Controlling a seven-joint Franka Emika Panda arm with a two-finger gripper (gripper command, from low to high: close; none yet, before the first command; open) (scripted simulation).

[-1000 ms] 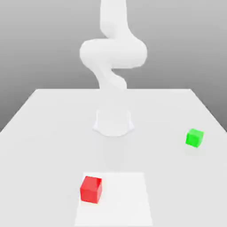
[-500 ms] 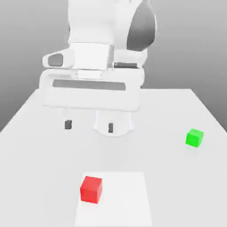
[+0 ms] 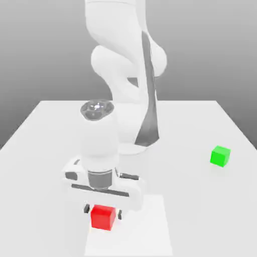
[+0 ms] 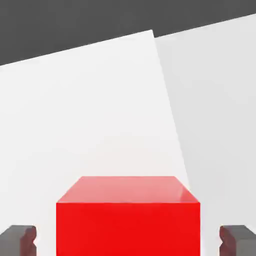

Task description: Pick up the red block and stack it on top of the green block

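The red block [image 3: 103, 217] sits on the white table near its front edge, on a lighter square patch. My gripper [image 3: 103, 212] has come down over it, one dark fingertip on each side. In the hand view the red block [image 4: 128, 220] lies between the two fingertips [image 4: 19, 240], and a narrow strip of table shows between each fingertip and the block's sides. The jaws stand open around the block without touching it. The green block [image 3: 220, 155] rests alone on the table at the exterior view's right, far from the gripper.
The lighter square patch [image 3: 145, 231] reaches to the table's front edge. My arm's base [image 3: 135, 143] stands at mid-table behind the gripper. Bare table [image 3: 190, 201] lies between the red block and the green one.
The arm has swung forward and down from an upright pose. The gripper, half a second ago high above mid-table, now straddles the red block. Neither block has moved.
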